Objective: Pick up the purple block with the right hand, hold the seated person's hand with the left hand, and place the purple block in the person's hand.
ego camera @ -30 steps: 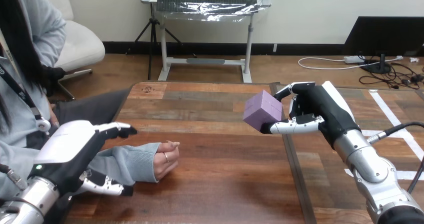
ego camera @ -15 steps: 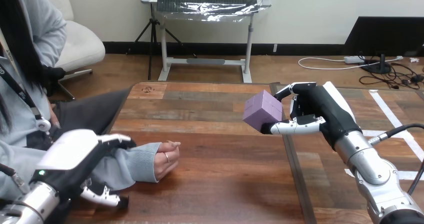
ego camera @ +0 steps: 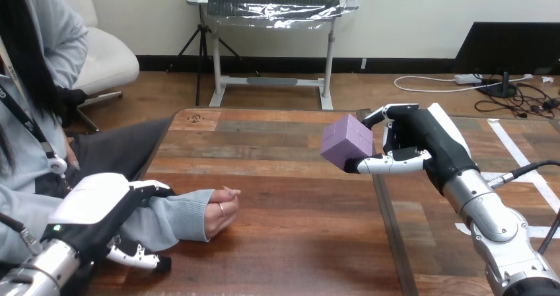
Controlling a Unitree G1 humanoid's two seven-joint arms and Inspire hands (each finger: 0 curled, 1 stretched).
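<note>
Purple block (ego camera: 347, 143) sits pinched in our right robot hand (ego camera: 422, 137), aloft over the bench (ego camera: 297, 243) — hardly shifted in the last second. Our left robot hand (ego camera: 99, 207) has sunk onto the person's sleeve (ego camera: 175, 217), just behind the person's hand (ego camera: 221, 210), which lies well apart from the block; whether it actually grips we cannot tell. We judge the hold nearly made — carrying the block across comes next.

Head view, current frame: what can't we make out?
1. Whether the left hand grips the person's sleeve: head view, the hand's own back covers the contact.
2. Far faces of the purple block: head view, turned toward the right hand.
3. Palm of the person's hand: head view, its curled fingers cover it.
</note>
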